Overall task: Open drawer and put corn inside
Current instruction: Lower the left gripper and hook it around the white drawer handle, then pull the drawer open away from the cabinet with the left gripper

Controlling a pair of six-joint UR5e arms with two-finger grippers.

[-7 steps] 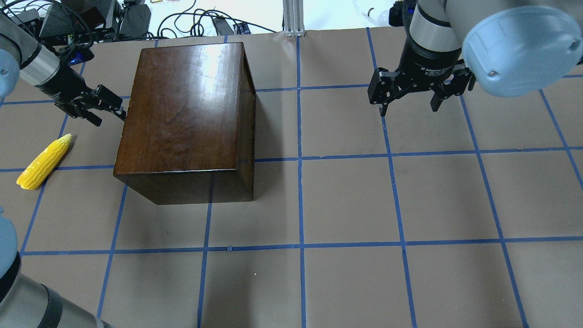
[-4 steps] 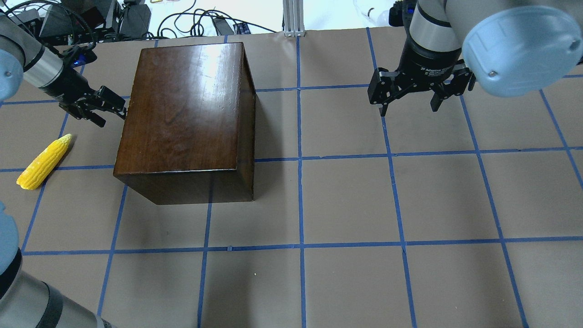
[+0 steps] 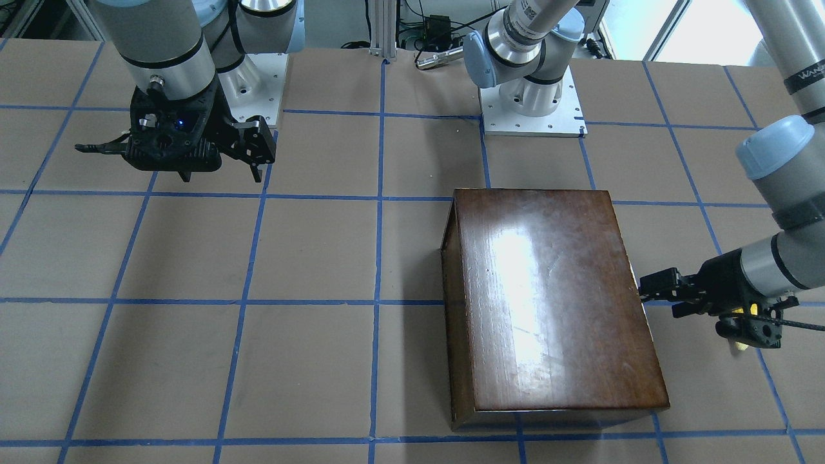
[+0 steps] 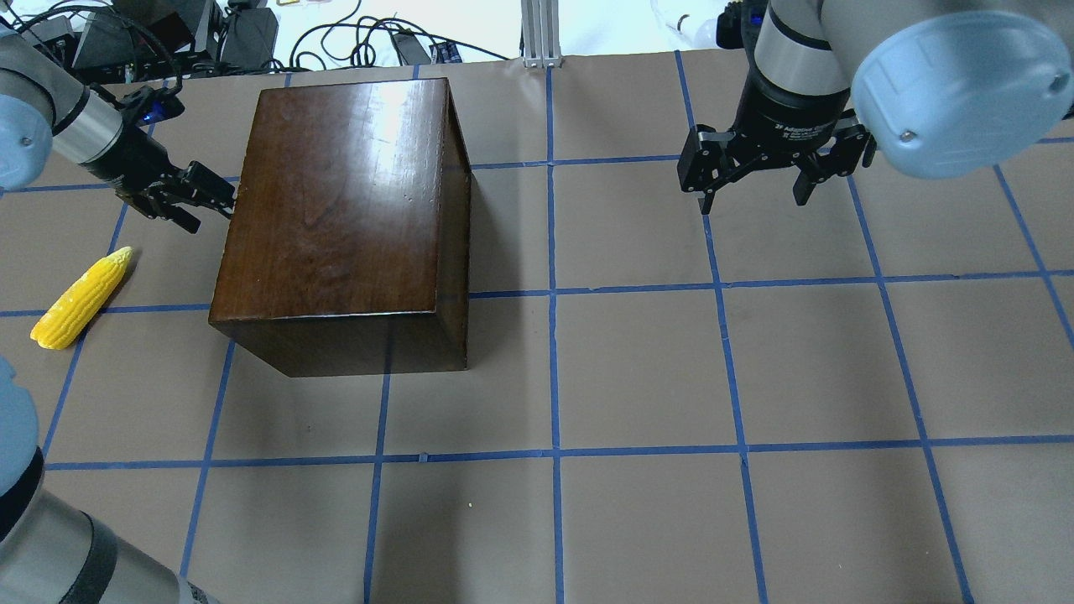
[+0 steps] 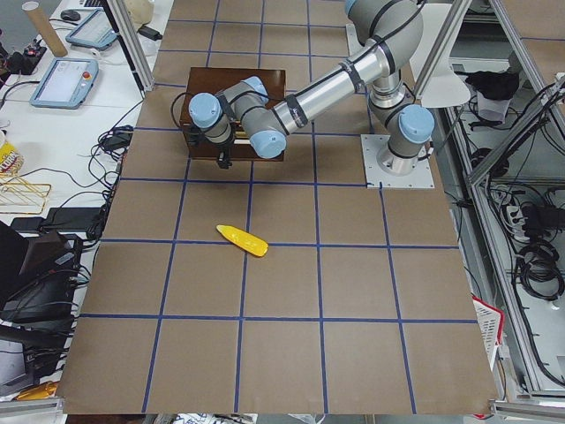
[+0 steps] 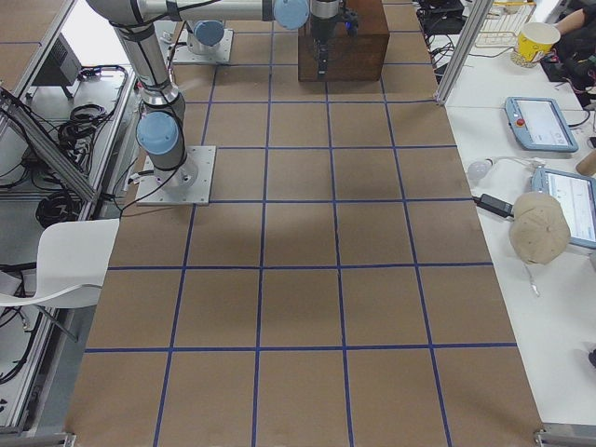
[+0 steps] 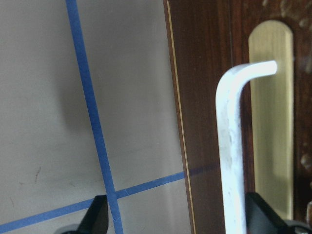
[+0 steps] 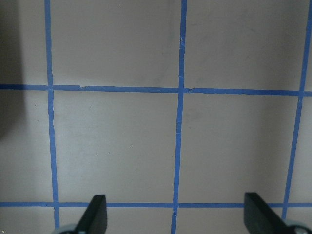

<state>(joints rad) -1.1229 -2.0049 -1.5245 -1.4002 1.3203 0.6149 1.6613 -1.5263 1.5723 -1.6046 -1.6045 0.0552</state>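
Observation:
The glossy dark-brown box (image 4: 336, 201) stands left of the table's middle. Its drawer is shut. The drawer's dark front panel (image 7: 209, 97) fills the right part of the left wrist view, with a pale metal handle (image 7: 229, 146) over a brass plate (image 7: 273, 122). My left gripper (image 4: 205, 208) is open at the box's left face, and the handle stands between its fingertips (image 7: 95, 217). The yellow corn (image 4: 82, 298) lies on the table left of the box, apart from the gripper. My right gripper (image 4: 751, 189) is open and empty above the table's far right.
Blue tape lines grid the brown table cover (image 4: 638, 369). Cables and gear (image 4: 168, 38) lie beyond the far edge. The box also shows in the front-facing view (image 3: 554, 296), and the corn in the left view (image 5: 243, 240).
My left arm has shifted a little toward the box, and its fingertips stay at the box's left face. The corn, the box and the right arm have not moved.

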